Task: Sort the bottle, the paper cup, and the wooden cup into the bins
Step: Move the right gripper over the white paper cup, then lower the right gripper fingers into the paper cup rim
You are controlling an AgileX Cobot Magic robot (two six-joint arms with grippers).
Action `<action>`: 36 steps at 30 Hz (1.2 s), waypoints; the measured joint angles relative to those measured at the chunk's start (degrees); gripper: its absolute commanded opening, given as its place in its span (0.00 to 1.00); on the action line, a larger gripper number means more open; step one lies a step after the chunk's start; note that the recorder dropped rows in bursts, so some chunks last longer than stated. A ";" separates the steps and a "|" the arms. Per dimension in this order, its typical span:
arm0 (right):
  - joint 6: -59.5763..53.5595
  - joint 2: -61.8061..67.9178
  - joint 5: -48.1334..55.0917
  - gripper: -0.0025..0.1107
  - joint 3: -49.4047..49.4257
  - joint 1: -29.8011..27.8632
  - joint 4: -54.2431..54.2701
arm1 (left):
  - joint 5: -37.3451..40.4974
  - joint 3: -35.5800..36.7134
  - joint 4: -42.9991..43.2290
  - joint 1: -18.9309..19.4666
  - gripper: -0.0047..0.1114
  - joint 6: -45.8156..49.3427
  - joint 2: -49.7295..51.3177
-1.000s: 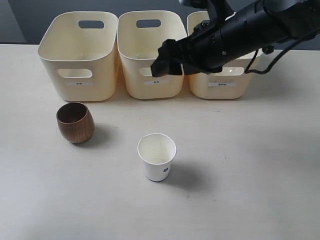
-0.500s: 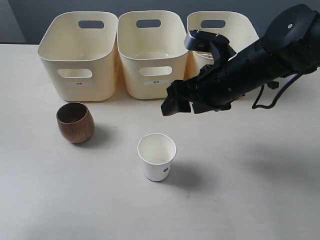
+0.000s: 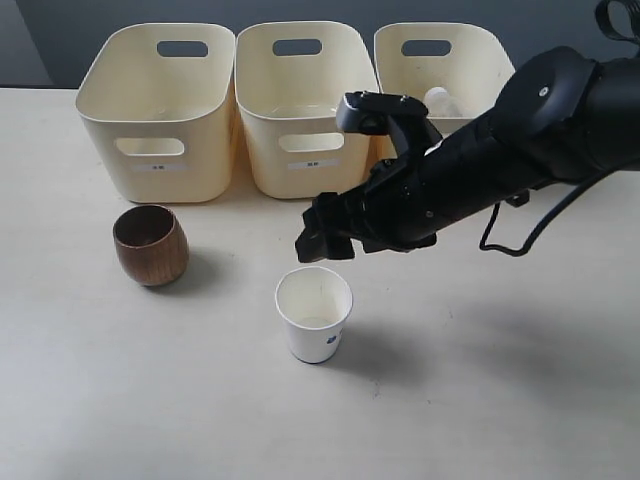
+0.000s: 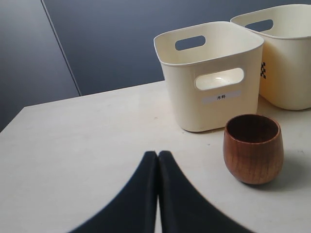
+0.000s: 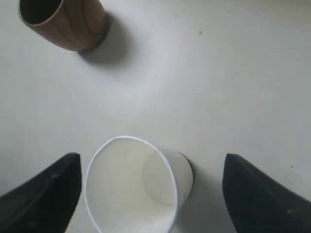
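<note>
Grabbing the white tapered paper cup [image 3: 314,315], standing upright in front of the cream-yellow plastic bins [image 3: 300,170], should go fine if the black right gripper [image 3: 322,238], hovering just above it wide open and empty, straddles the rim and squeezes gently.

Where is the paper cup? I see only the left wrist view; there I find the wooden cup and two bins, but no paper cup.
Observer: The paper cup stands upright on the table, right of the wooden cup in the exterior view.
Operator: Is the right gripper near it?
Observer: Yes, the right gripper hovers over it, open, a finger on each side, not touching.
Operator: And the bottle?
Observer: The bottle is inside the right bin, only partly visible.
</note>
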 measured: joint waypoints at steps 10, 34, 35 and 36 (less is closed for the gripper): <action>2.16 0.00 -1.87 0.69 0.92 0.63 -1.33 | 0.00 0.00 0.00 0.00 0.04 0.00 0.00; 2.53 0.00 -3.36 0.69 4.17 0.63 -1.79 | 0.00 0.00 0.00 0.00 0.04 0.00 0.00; 2.53 0.00 -3.26 0.69 4.17 0.63 -1.79 | 0.00 0.00 0.00 0.00 0.04 0.00 0.00; 2.53 0.00 -3.26 0.69 4.17 0.63 -1.79 | 0.00 0.00 0.00 0.00 0.04 0.00 0.00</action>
